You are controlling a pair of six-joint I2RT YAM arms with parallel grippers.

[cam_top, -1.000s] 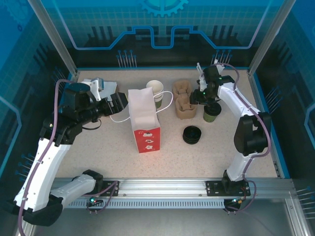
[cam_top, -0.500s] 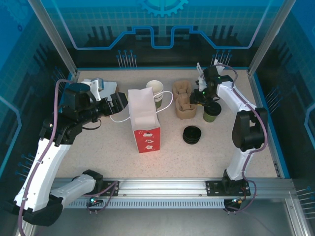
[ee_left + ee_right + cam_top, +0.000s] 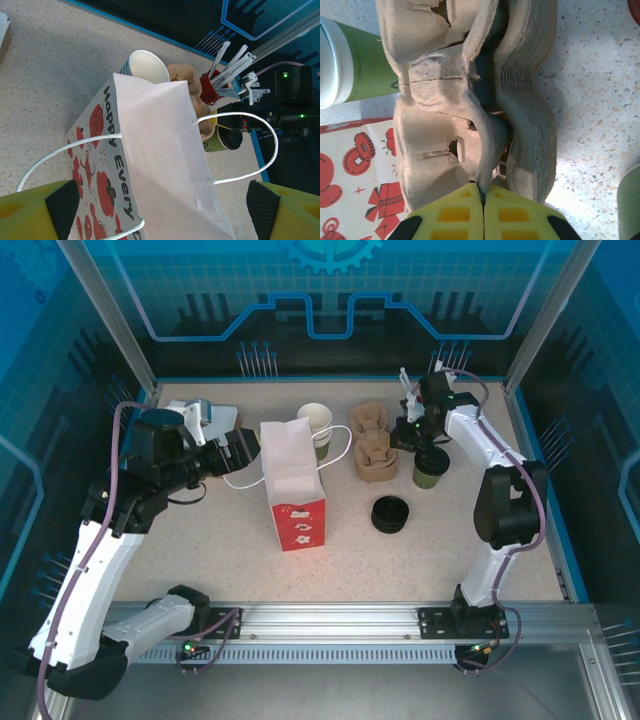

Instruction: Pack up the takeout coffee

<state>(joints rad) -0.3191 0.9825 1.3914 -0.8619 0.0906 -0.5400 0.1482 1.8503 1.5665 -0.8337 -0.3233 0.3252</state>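
Note:
The takeout coffee point(image 3: 430, 469), a green and cream cup with a black lid, stands at the right of the table, also seen in the left wrist view point(image 3: 226, 140). My right gripper point(image 3: 411, 436) is just left of it, shut point(image 3: 483, 194) on the thin rim of the top cardboard cup carrier point(image 3: 445, 125). That carrier sits tilted on the carrier stack point(image 3: 372, 452). The white paper bag point(image 3: 292, 480) with red print stands upright in the middle. My left gripper point(image 3: 238, 446) is open, its yellow fingers point(image 3: 30, 210) wide on either side of the bag's top point(image 3: 160, 150).
A stack of lidless cups point(image 3: 316, 426) stands behind the bag. Loose black lids point(image 3: 390, 513) lie in front of the carriers. A red holder with white sticks point(image 3: 212, 87) is at the back right. The bag's rope handles point(image 3: 338, 448) loop outward.
My right gripper has shifted slightly right and back with the carrier rim pinched in it. The left arm and the bag have stayed put.

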